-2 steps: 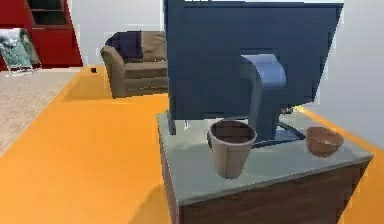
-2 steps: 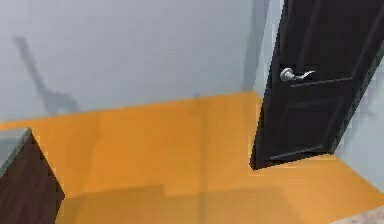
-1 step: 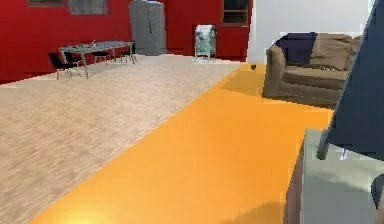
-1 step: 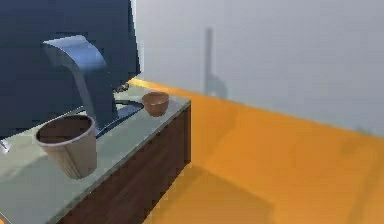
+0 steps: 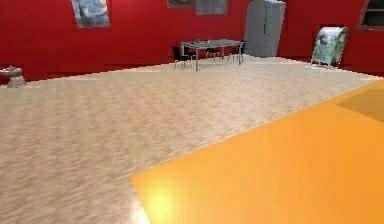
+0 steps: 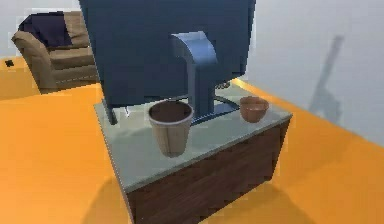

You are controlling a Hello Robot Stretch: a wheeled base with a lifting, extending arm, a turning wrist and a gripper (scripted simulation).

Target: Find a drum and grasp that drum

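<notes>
**Possible drum seen by the far red wall; claw's state unknown**

In the forward view, a small pale round thing (image 5: pixel 12 75) is seen on the floor (image 5: pixel 120 120) at the foot of the red wall (image 5: pixel 140 35), at the view's left edge. Whether it is the drum cannot be told. A dining table (image 5: pixel 212 45) with dark chairs (image 5: pixel 183 55) is set against the same wall, a grey fridge (image 5: pixel 265 27) is placed just beside it, and a picture (image 5: pixel 91 11) is hung higher up. A pale framed thing (image 5: pixel 330 45) is leaned at the right. The near right corner is covered by an orange rug (image 5: pixel 290 170).

In the arm side view, a dark wooden bench (image 6: pixel 215 140) with a grey top is stood on the rug. A large blue television (image 6: pixel 150 50) is carried along the bench's back edge. A brown pot (image 6: pixel 171 127) is set upright near the front edge, and a small brown bowl (image 6: pixel 254 108) is placed by the right corner, apart from the pot. A brown sofa (image 6: pixel 60 55) draped with a dark cloth (image 6: pixel 55 28) is seen beyond.

The state of the claw cannot be told.
</notes>
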